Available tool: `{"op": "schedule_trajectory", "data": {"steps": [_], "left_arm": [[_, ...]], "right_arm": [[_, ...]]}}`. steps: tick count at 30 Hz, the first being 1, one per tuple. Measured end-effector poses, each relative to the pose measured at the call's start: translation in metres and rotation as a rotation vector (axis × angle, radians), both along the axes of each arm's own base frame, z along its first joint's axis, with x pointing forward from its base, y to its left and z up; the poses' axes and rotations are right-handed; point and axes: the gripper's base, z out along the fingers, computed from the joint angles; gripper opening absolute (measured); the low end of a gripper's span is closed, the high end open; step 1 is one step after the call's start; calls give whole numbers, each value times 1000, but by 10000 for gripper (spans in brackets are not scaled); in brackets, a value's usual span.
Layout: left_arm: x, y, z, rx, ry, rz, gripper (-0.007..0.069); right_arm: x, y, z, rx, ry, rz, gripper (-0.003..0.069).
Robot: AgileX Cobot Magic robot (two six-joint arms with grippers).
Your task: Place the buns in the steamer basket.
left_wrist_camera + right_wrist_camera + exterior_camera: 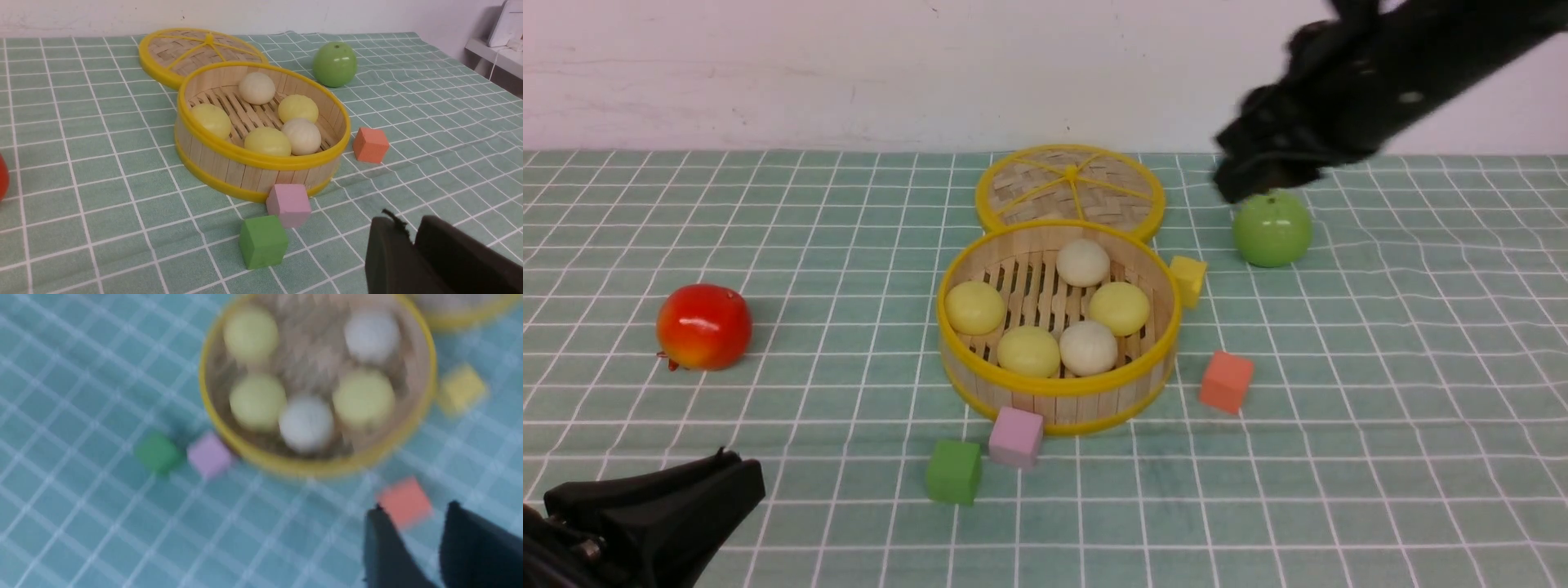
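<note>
All five buns [1045, 310] sit inside the steamer basket [1058, 390] at the middle of the desk [1380, 392], three pale yellow and two beige-white, with the woven lid [1070, 188] lying flat just behind it. My right claw [412, 522] hangs in the air above the green apple [1272, 230], its fingers parted with a narrow gap and grasping nothing. My left claw [412, 237] hangs in the air at the near edge, fingers almost together, empty.
</note>
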Motion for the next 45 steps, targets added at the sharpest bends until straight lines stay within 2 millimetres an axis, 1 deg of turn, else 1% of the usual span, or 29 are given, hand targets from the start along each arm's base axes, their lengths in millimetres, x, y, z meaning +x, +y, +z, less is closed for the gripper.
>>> {"op": "schedule_trajectory", "data": {"steps": [3,4,5,6,7,10,12,13,14,15,16,17,18,19,20,23,24,29,31,33,34,35,36,37,38,39,41,44,45], "left_arm": [[0,0,0,0,1,0,92],[0,0,0,0,1,0,92],[0,0,0,0,1,0,92],[0,0,0,0,1,0,92],[0,0,0,0,1,0,92],[0,0,0,0,1,0,93],[0,0,0,0,1,0,95],[0,0,0,0,1,0,95],[0,0,0,0,1,0,97],[0,0,0,0,1,0,99],[0,0,0,0,1,0,100],[0,0,0,0,1,0,100],[0,0,0,0,1,0,102],[0,0,0,0,1,0,103],[0,0,0,0,1,0,103],[0,0,0,0,1,0,107],[0,0,0,0,1,0,107],[0,0,0,0,1,0,113],[0,0,0,0,1,0,113],[0,0,0,0,1,0,113],[0,0,0,0,1,0,113],[0,0,0,0,1,0,113],[0,0,0,0,1,0,113],[0,0,0,0,1,0,114],[0,0,0,0,1,0,115],[0,0,0,0,1,0,117],[0,0,0,0,1,0,120],[0,0,0,0,1,0,125],[0,0,0,0,1,0,125]], "right_arm": [[-30,-15,6,-6,45,-72,67],[-32,-16,6,-5,46,-76,62],[-47,-23,4,0,67,-108,26],[-54,-26,2,1,75,-120,15],[-65,-31,-1,2,86,-137,6],[-83,-39,-4,5,97,-157,2],[-115,-52,-9,9,92,-172,2],[-117,-53,-9,9,92,-172,2],[-126,-57,-9,10,91,-173,2],[-145,-64,-10,10,94,-171,3],[-153,-67,-10,11,96,-171,4],[-157,-69,-10,11,95,-170,4],[-169,-73,-9,16,84,-169,5],[-177,-76,-7,23,70,-167,6],[-178,-77,-6,24,67,-167,6],[-200,-86,4,59,-3,-165,7],[-202,-87,5,63,-10,-164,7],[-232,-101,14,97,-109,-174,12],[-244,-109,13,89,-156,-204,13],[-249,-114,8,78,-186,-234,13],[-257,-121,-7,72,-260,-280,13],[-259,-124,-19,77,-308,-303,14],[-260,-124,-21,81,-316,-305,14],[-262,-126,-43,92,-377,-339,14],[-262,-128,-58,97,-408,-360,14],[-261,-129,-83,104,-450,-381,14],[-260,-131,-116,112,-506,-419,14],[-260,-135,-182,107,-543,-472,8],[-260,-135,-189,108,-548,-475,7]]}}
